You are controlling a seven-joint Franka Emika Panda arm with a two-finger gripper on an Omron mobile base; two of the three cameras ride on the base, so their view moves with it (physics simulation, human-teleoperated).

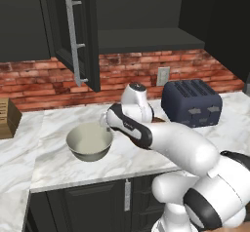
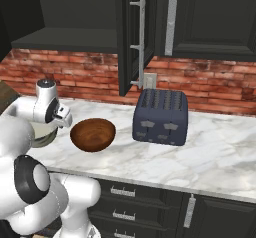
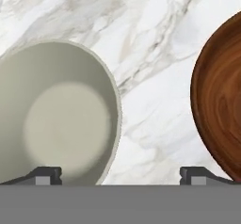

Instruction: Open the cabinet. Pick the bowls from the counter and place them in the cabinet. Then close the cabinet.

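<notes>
Two dark fingertips (image 3: pixel 49 173) stand far apart at the bottom of the hand view, so the gripper (image 3: pixel 121 175) is wide open and holds nothing. One tip sits over the cream bowl (image 3: pixel 56 115), the other beside the rim of the wooden bowl (image 3: pixel 221 100), with bare counter (image 3: pixel 155 53) between them. The two bowls lie near each other without touching.

From the left base view the cream bowl (image 1: pixel 90 142) rests upright on the white marble, just left of the arm's wrist, while the arm hides the wooden bowl almost wholly. From the right base view the wooden bowl (image 2: pixel 93 134) shows plainly in front of the wrist, and the cream bowl (image 2: pixel 40 134) is only a sliver behind the arm.

A dark blue toaster (image 2: pixel 160 116) stands on the counter well to the right of the bowls, its slots on top. Above it the cabinet (image 1: pixel 146 40) is open: two black doors stand swung out, one on each side, each with a long silver handle (image 1: pixel 75 43) on its outer face, and the dark shelf inside is bare. A red brick wall (image 2: pixel 90 74) runs behind the counter, with a pale outlet plate (image 1: pixel 163 76) in it. Dark drawers (image 2: pixel 130 202) sit below the slab.
</notes>
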